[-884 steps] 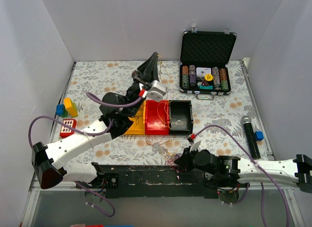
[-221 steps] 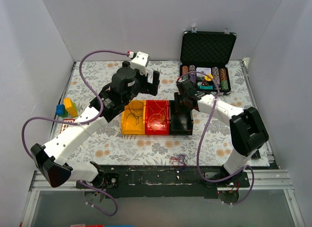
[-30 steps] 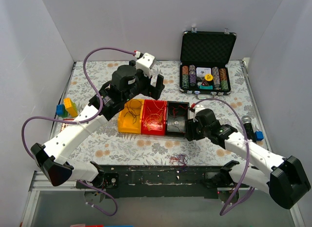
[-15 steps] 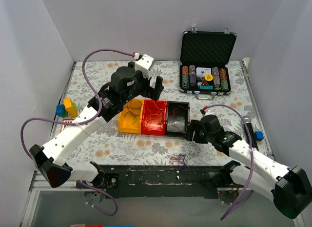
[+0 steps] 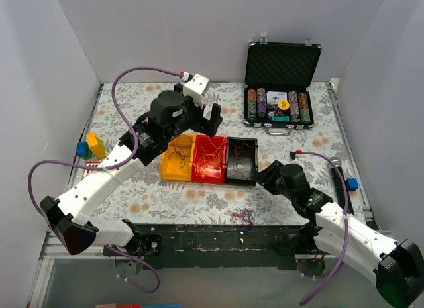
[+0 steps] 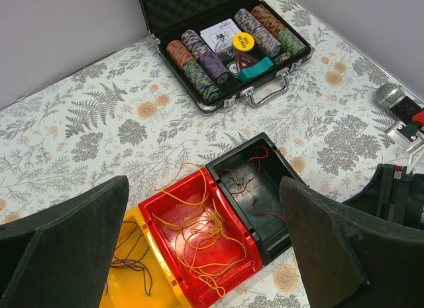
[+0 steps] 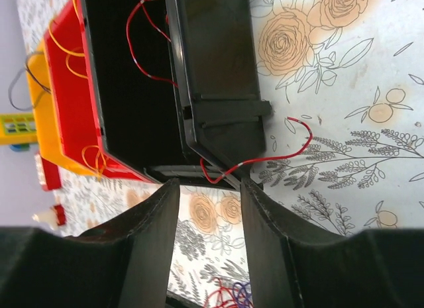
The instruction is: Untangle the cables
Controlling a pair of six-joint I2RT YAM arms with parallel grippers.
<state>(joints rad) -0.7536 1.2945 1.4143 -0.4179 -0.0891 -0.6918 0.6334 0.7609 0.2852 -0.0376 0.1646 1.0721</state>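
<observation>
Overhead, the left gripper [image 6: 203, 189] hung wide open and empty above the bins. The cables lay apart: dark strands [image 6: 129, 258] in the yellow bin [image 5: 164, 169], yellow strands [image 6: 199, 235] in the red bin [image 5: 199, 177], and red strands [image 6: 248, 182] in the black bin [image 5: 242, 181]. One trailing strand [image 7: 265, 155] ran over its rim. A tangle [image 5: 246, 216] sat at the table's [image 5: 298, 149] near edge. The right gripper [image 7: 209, 183] stood part open, holding nothing.

In 1 row mid-table stood a yellow bin [image 5: 175, 178], a red bin [image 5: 209, 180] and a black bin [image 5: 240, 183], thin cables [image 5: 211, 155] inside. A small, seemingly reddish tangle [image 5: 244, 216] lay nearer.
</observation>
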